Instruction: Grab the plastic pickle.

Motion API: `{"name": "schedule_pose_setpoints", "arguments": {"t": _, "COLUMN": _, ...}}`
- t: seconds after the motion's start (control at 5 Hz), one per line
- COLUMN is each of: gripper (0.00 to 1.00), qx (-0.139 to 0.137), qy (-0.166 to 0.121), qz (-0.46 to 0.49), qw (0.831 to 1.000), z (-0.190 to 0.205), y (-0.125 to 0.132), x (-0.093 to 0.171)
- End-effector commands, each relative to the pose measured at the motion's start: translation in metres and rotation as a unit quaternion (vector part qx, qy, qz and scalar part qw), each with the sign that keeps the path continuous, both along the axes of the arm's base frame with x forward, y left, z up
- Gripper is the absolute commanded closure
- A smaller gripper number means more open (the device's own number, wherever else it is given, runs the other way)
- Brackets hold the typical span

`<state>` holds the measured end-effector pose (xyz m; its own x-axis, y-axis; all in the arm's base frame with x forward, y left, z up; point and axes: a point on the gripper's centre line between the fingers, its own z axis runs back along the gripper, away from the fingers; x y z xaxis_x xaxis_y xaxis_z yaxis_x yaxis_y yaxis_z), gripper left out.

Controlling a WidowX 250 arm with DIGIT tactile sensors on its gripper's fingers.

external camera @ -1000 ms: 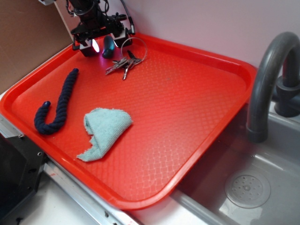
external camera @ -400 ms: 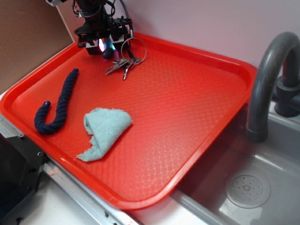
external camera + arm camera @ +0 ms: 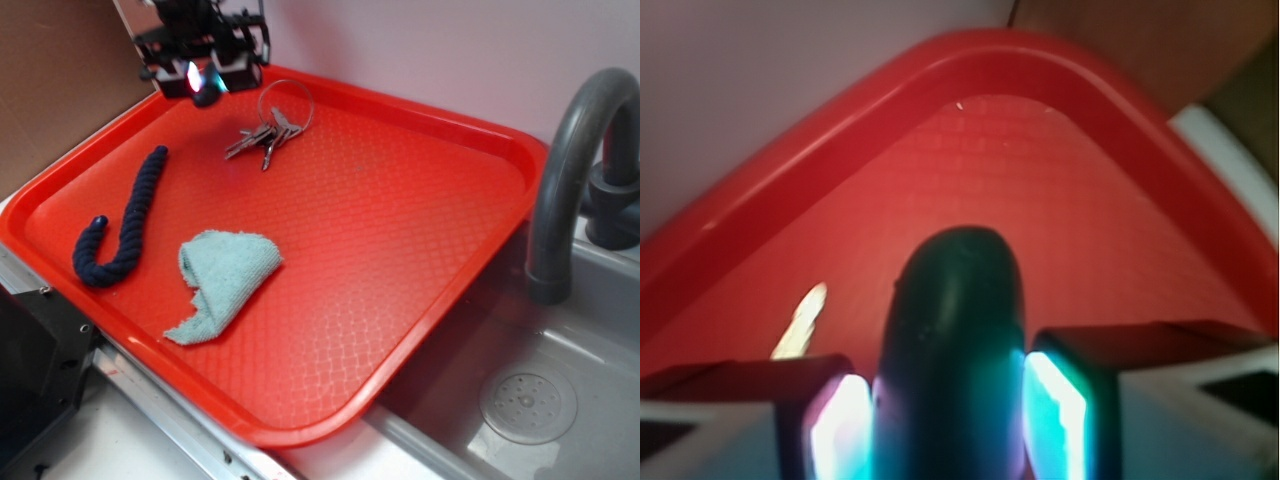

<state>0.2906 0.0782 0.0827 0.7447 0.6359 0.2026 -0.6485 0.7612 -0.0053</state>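
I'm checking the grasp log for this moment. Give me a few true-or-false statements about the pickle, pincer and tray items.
1. The pincer is shut on the plastic pickle. True.
2. The pickle lies on the tray. False: it is held above the tray's far corner.
3. The keys lie on the tray. True.
4. The cloth covers the rope. False: they lie apart.

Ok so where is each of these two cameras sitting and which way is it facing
Exterior: sits high off the tray's near side, looking down across the red tray to the far wall; shows the gripper at the far-left corner, plus keys, rope, cloth.
Wrist: rides on the gripper, looking past the jaws at the tray corner.
Shared: the plastic pickle between the jaws, and the tray.
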Motion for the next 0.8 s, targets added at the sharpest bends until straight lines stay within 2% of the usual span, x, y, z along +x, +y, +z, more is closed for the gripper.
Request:
{"name": "schedule_pose_setpoints", "arguments": {"t": 0.0, "gripper": 1.0, "qx": -0.067, "qy": -0.028, "qz": -0.101, "qw": 0.992, "z": 0.104, "y": -0.039, "x": -0.038}}
{"name": "schedule_pose_setpoints", "arguments": {"t": 0.2, "gripper": 1.0, "qx": -0.083, "qy": -0.038, "qz": -0.139, "qw": 0.986, "z": 0.132, "y": -0.065, "x": -0.063}}
{"name": "schedule_pose_setpoints", "arguments": {"t": 0.4, "gripper": 1.0, "qx": -0.141, "qy": -0.038, "qz": -0.167, "qw": 0.975, "z": 0.153, "y": -0.08, "x": -0.094}}
{"name": "schedule_pose_setpoints", "arguments": {"t": 0.6, "gripper": 1.0, "qx": -0.113, "qy": -0.032, "qz": -0.174, "qw": 0.978, "z": 0.157, "y": -0.092, "x": -0.106}}
